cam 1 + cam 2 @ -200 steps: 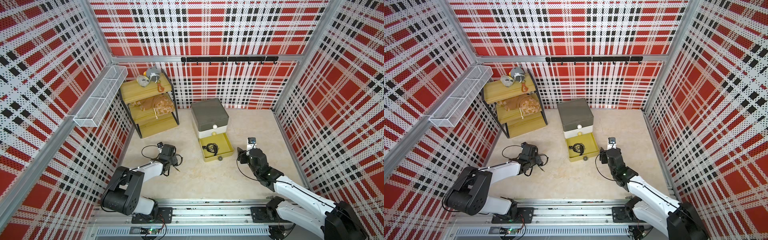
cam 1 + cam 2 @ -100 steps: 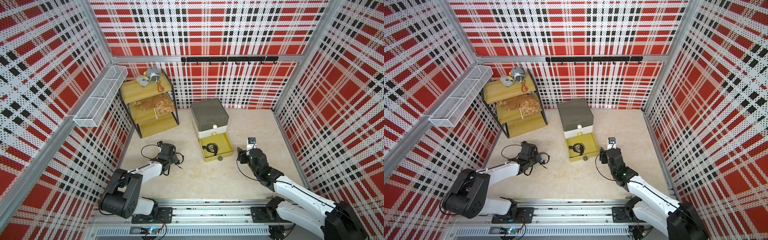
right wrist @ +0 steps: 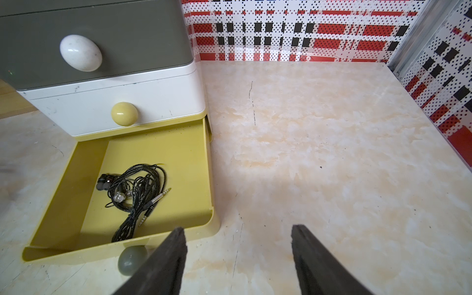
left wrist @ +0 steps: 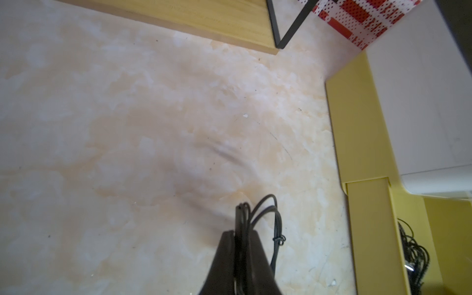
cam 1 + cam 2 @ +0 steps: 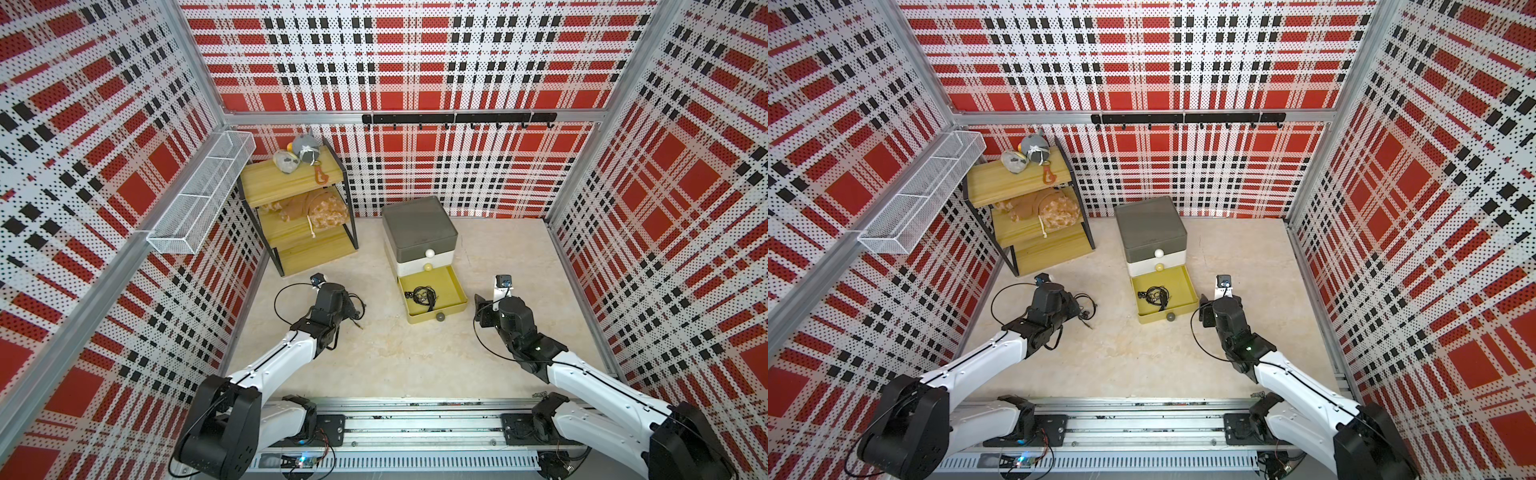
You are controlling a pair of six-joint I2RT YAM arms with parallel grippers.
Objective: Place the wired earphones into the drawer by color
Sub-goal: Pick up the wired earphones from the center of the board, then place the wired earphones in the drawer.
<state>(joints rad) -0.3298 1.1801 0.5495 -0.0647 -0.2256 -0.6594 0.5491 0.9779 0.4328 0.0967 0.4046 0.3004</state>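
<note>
Enclosing beige marble tabletop (image 5: 395, 353), red plaid walls (image 5: 415, 62), left claw (image 4: 241, 232) clamped on black earphones (image 4: 242, 217), right claw (image 3: 238, 229) apart

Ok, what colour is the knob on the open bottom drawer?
Grey. The knob sits on the mustard-yellow drawer front, clearest in the right wrist view.

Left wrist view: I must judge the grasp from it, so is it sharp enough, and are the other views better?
Left wrist view: soft throughout; the left gripper is a dark shape shut on a black earphone cable. Right wrist view: crisp on the black earphones in the mustard drawer, edges bowed by the lens. Both top views: evenly lit, no glare, strong wide-angle splay.
</note>
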